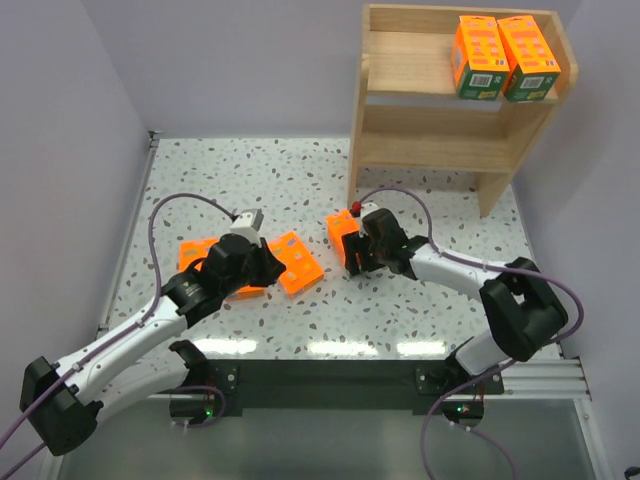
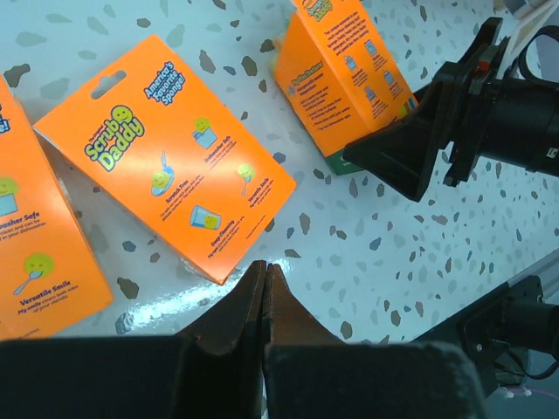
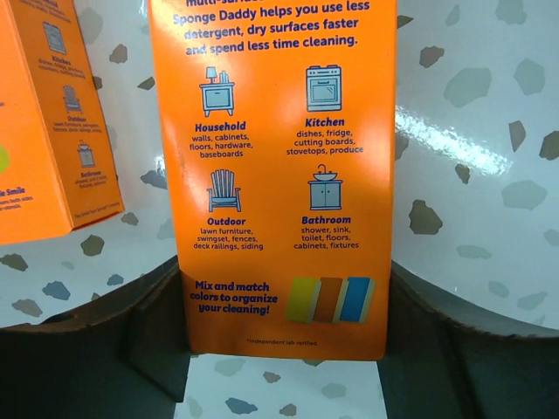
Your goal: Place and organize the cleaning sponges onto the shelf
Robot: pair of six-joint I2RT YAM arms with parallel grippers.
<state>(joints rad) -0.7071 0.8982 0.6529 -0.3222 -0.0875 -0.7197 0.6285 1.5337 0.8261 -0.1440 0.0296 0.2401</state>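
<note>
2 sponge packs (image 1: 477, 55) lay touching at the right end of the shelf (image 1: 420, 150), on its top tier, green ends to the front and long axes running front to back. At least 3 more were on the speckled table (image 1: 420, 290): 1 middle pack (image 1: 297, 265) lay flat, picture side up, its long axis running diagonally from far left to near right. 1 right pack (image 1: 342, 228) sat in front of the shelf. A patch of orange (image 1: 197, 250) showed under the left arm, hidden enough that I could not tell whether it was 1 pack or 2. The left arm stretched from its near-left base diagonally toward the centre, low over that orange, and the left claw (image 2: 265, 271) was shut tight on nothing, its tips just short of the middle pack. The right arm bent sharply at its elbow on the right, forearm reaching left. The right claw (image 3: 284, 279) stood fairly wide and held the right pack, 1 finger against each long edge with no gap showing. That pack's long axis rose upward from the claw, printed back facing the right wrist camera.
</note>
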